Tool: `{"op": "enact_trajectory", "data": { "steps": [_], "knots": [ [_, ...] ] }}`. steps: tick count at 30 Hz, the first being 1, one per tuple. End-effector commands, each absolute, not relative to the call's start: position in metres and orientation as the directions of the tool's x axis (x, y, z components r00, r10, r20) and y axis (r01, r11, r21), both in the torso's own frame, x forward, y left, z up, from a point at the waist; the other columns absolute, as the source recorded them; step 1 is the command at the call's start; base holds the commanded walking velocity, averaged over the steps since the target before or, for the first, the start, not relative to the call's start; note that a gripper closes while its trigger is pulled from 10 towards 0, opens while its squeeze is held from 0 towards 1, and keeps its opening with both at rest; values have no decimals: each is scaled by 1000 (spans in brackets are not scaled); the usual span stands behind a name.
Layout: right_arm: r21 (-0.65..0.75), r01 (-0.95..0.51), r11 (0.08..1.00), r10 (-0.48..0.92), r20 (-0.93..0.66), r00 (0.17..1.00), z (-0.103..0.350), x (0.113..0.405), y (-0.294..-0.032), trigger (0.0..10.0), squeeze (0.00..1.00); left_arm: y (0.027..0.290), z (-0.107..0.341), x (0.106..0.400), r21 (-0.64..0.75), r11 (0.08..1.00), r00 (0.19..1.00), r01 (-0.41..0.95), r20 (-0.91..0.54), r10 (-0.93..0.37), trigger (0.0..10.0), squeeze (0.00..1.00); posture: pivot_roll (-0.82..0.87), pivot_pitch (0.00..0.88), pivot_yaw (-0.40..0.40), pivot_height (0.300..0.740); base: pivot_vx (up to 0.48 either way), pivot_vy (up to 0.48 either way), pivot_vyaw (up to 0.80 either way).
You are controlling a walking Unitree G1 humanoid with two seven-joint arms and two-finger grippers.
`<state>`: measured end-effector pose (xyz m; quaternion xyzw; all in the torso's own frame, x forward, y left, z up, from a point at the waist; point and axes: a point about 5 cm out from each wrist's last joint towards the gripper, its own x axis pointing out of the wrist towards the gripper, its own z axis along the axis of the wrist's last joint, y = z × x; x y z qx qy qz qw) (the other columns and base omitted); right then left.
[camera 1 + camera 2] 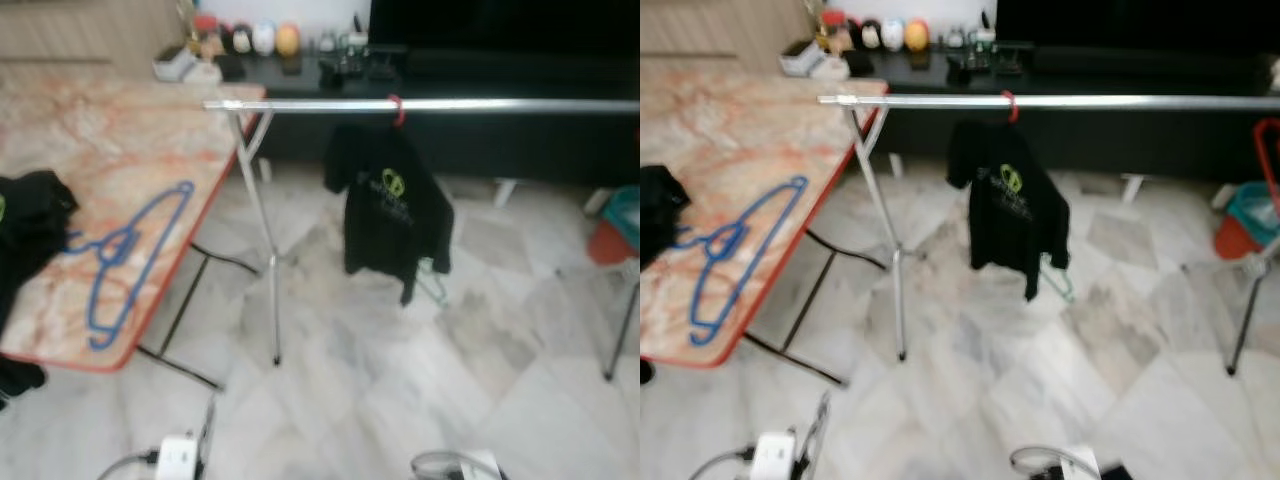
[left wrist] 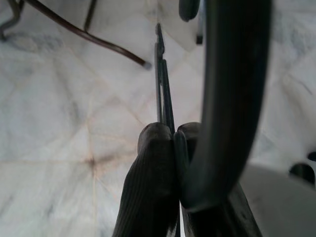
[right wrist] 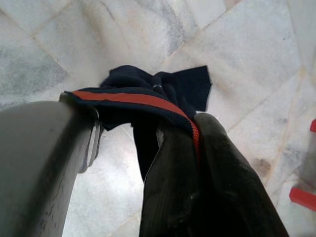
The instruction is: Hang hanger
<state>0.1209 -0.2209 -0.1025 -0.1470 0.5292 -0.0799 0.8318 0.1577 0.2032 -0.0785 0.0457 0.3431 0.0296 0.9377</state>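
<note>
Dark, thin and bent: that is the hanger (image 1: 128,262) for this job. A blue one lies flat on the marble table (image 1: 110,150) at the left, with its long side running from near to far and its hook pointing left. A black cloth (image 1: 28,225) sits just beside it, on its left.

The silver rail (image 1: 430,104) goes across the far side, left to right. A black T-shirt (image 1: 392,208) hangs on it from a red hook (image 1: 397,108).

The left gripper (image 2: 173,143) points down at the floor. Its fingers are pressed together on the thin, dark hanger. The right gripper (image 3: 190,143) is clenched on a dark cloth with a red stripe (image 3: 148,98).

The left arm already holds the hanger. The rail is farther off and to the right of the hanger.
</note>
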Motion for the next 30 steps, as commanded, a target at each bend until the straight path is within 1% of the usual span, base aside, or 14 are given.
{"op": "enact_trajectory", "data": {
  "steps": [1,7,12,16,30],
  "knots": [
    [-318,-18,948,-278,-854,439,-102,126,-216,10000,0,212,-80,152,121,992,749,-37,-654,108,10000,0,17,74,-13,740,0,352,0],
    [-318,-18,948,-278,-854,440,-102,125,-216,10000,0,212,-80,152,121,992,748,-36,-655,107,10000,0,16,72,-12,740,0,351,0],
    [-317,-19,948,-277,-855,439,-102,125,-214,10000,0,208,-79,152,120,993,759,-11,-645,87,10000,0,26,84,-8,740,0,0,0],
    [-317,-19,948,-277,-855,438,-103,125,-214,10000,0,207,-78,154,121,993,767,-7,-636,82,10000,0,26,84,-8,740,-240,0,0],
    [-315,-19,949,-276,-856,438,-103,125,-213,10000,0,206,-76,157,130,991,781,-1,-619,82,10000,0,28,87,-6,740,0,0,0]
  ]
}}
